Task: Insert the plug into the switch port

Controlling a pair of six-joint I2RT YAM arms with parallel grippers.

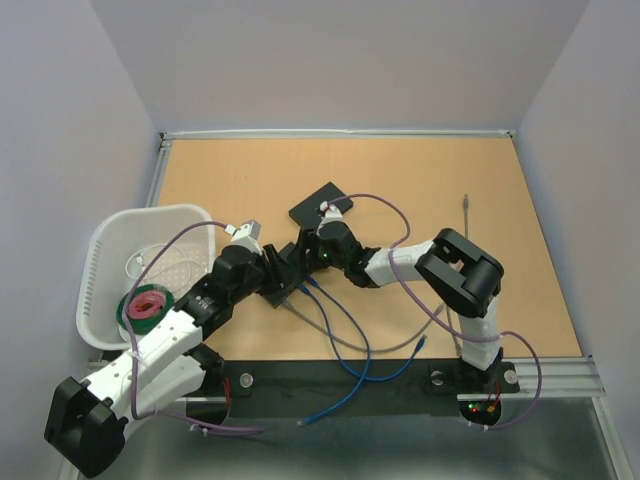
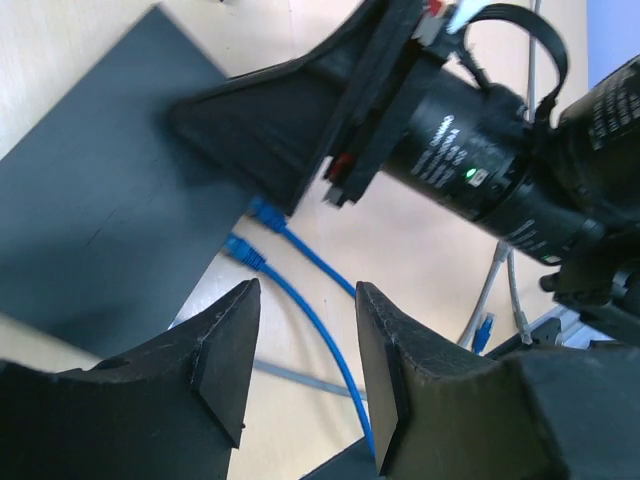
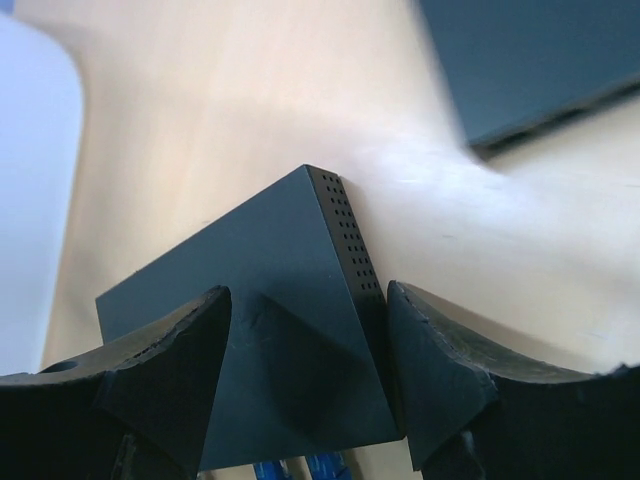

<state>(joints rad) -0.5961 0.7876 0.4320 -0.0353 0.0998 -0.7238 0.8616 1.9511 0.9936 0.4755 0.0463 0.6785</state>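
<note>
Two blue plugs (image 2: 265, 213) at one switch (image 2: 90, 230)

One white basket (image 1: 95, 280), two blue cables (image 2: 247, 252), one switch (image 3: 260, 310)

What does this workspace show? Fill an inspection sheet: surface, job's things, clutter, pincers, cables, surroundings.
Surface: wooden tabletop.
Job's things: black switch; two blue plugs at its edge, seating not clear.
Clutter: white basket holding a tape roll; flat black box; grey cable.
Pincers: left pincer open, empty; right pincer over the switch, grip unclear.
Cables: blue cables and grey cables trail to the near edge.
Surroundings: pale walls on three sides.
</note>
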